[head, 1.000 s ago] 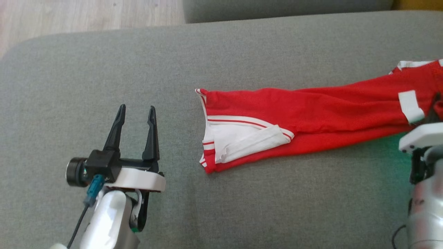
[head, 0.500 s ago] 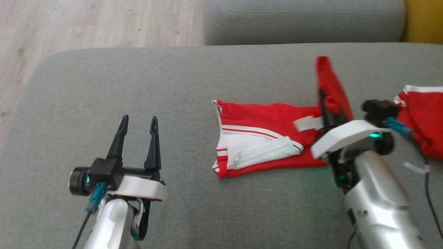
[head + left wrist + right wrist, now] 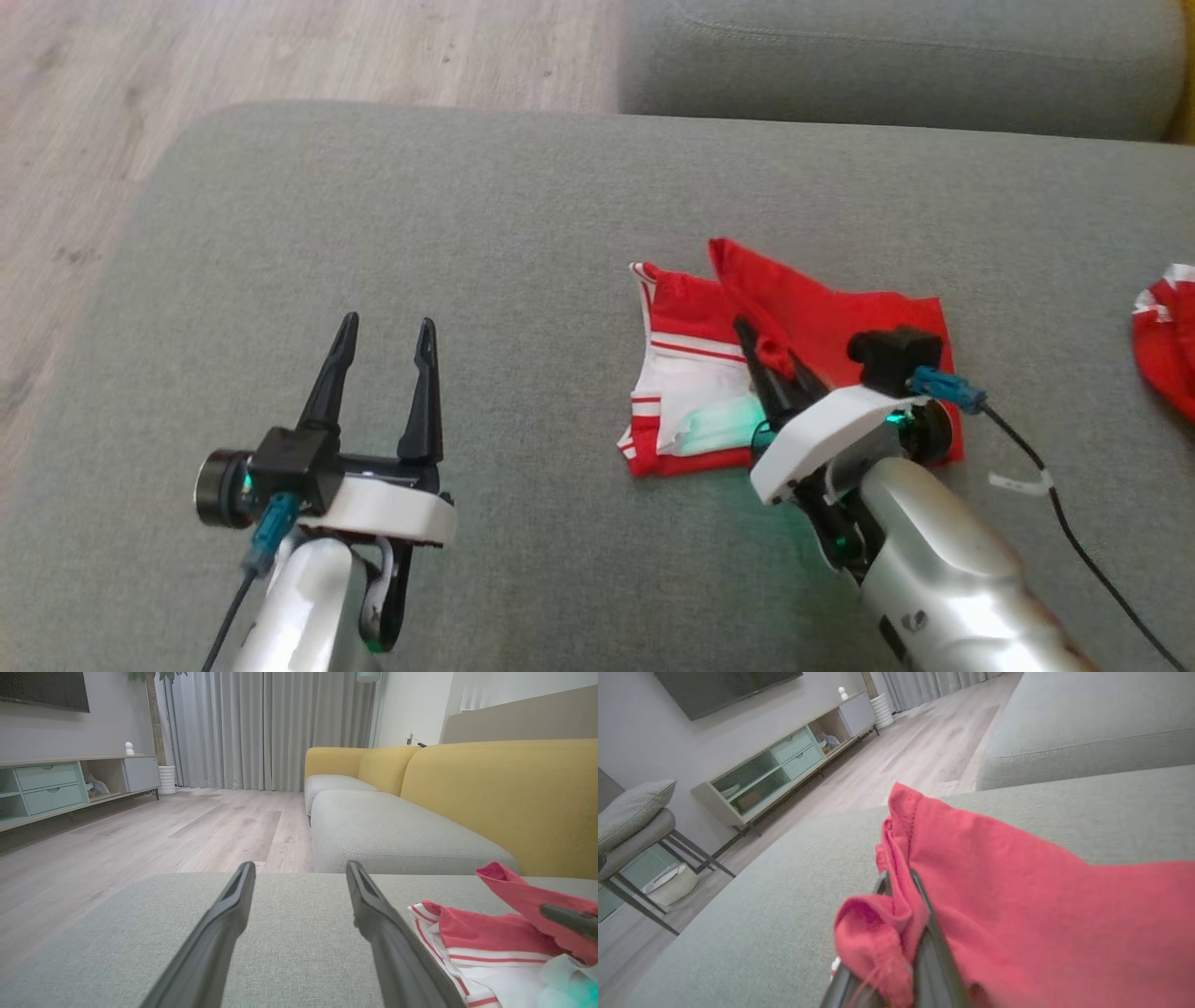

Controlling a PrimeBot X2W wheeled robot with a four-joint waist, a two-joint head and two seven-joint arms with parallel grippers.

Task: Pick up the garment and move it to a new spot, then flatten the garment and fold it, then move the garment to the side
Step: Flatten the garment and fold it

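- Garment (image 3: 840, 317): red with white trim, lying on the cushion (image 3: 467, 215), one end doubled over the other; your fold is under way, not yet laid flat.
- Right gripper (image 3: 761, 343): pinched on the folded-over red edge (release pending).
- Left gripper (image 3: 383, 359): wide, empty, well apart.
- Left for you: finish the fold, move it aside.

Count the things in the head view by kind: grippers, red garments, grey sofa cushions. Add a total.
Grippers: 2 (left gripper, open; right gripper, shut on the garment)
Red garments: 2 (the held garment; a second garment at the right edge)
Grey sofa cushions: 2 (near cushion; far cushion)
Total: 6
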